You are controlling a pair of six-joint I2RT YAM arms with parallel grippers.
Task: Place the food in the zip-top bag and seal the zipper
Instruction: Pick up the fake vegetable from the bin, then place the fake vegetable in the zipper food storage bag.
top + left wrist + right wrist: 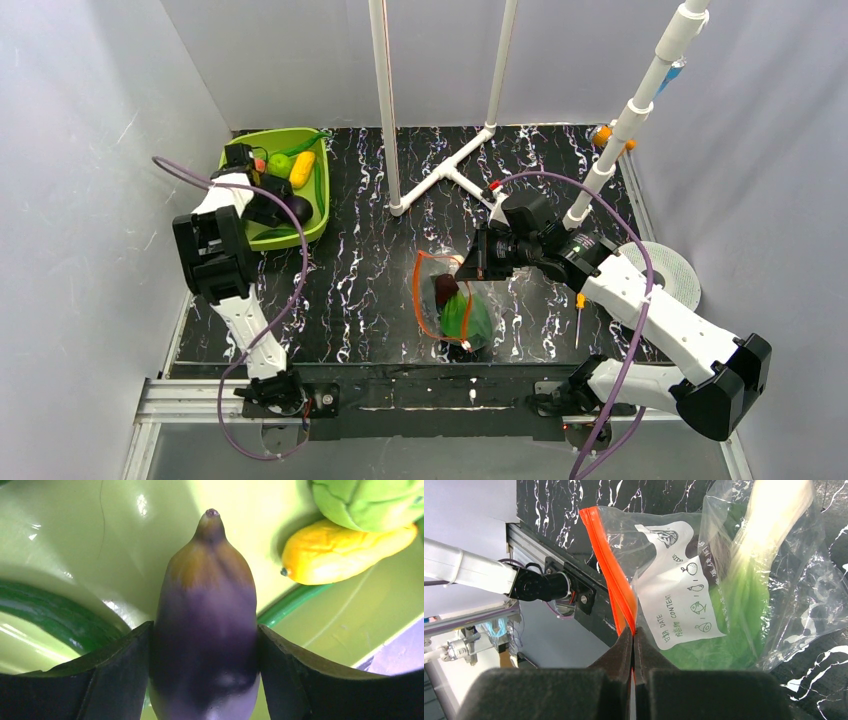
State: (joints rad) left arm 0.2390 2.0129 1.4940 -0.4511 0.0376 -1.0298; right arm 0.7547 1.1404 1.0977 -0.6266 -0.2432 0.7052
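My left gripper (290,208) is shut on the dark purple eggplant (207,625) inside the lime-green bin (312,222); the eggplant also shows in the top view (298,208). Beside it lie a yellow piece (340,552), a round lime-green fruit (367,502) and long green pods (45,617). My right gripper (633,632) is shut on the zipper (611,575) and holds the mouth of the clear zip-top bag (734,585) up. The bag (452,300) lies at table centre with the leafy green vegetable (464,318) and a dark piece inside.
A white pipe frame (440,170) stands behind the bag. An orange-handled screwdriver (579,312) lies right of the bag under my right arm. A white round disc (672,270) sits at the right edge. White walls close the left, back and right sides.
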